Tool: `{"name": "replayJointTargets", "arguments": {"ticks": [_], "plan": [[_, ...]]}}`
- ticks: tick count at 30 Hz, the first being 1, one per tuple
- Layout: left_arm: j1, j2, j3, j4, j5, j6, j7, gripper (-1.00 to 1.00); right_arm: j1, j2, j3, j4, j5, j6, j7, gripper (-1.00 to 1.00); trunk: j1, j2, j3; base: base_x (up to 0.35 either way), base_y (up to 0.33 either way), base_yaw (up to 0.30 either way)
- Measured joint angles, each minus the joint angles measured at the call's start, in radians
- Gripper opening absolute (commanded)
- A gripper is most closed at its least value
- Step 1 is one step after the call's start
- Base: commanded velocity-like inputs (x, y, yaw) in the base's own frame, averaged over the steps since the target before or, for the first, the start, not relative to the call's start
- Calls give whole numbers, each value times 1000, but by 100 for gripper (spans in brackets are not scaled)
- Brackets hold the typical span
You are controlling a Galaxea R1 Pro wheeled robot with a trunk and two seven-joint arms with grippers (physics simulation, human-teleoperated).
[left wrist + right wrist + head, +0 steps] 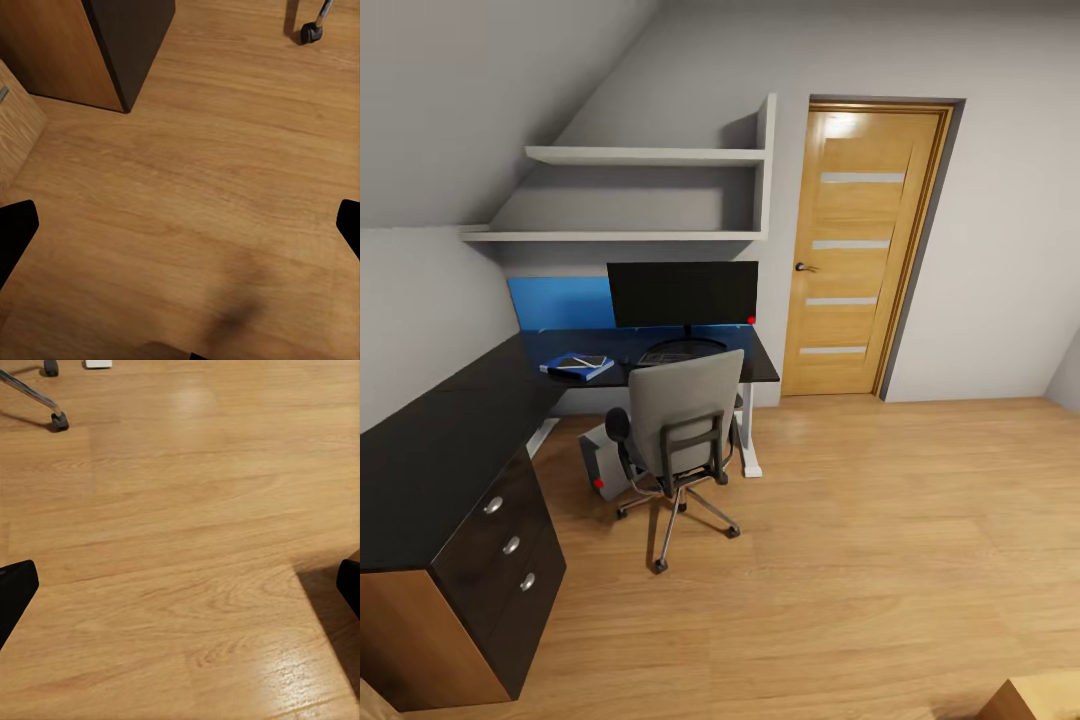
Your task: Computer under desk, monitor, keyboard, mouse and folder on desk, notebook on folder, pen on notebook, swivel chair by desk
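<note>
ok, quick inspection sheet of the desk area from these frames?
Surface: desk, glossy black top, drawer unit at its near end.
Job's things: monitor upright on the desk; folder on the desk with a dark flat item on it; swivel chair pulled up at the desk; computer on the floor under it. Keyboard, mouse, pen: cannot tell.
Clutter: nothing seen.
Grippers: left gripper and right gripper open, both over bare wooden floor.
Cables: nothing seen.
Surroundings: door shut; wall shelves.

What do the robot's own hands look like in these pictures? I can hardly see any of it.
Little shows. Each wrist view catches two plain black fingers at the picture's edges, flat dark shapes with no visible markings or cables, over wooden floor.
</note>
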Motion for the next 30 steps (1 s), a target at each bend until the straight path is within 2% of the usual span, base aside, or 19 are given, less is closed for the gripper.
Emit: {"name": "replayJointTargets", "arguments": {"ticks": [30], "plan": [[0, 0, 0, 0, 0, 0, 0, 100, 0, 0, 0, 0, 0, 0, 0, 100, 0, 0, 0, 0, 0, 0]]}}
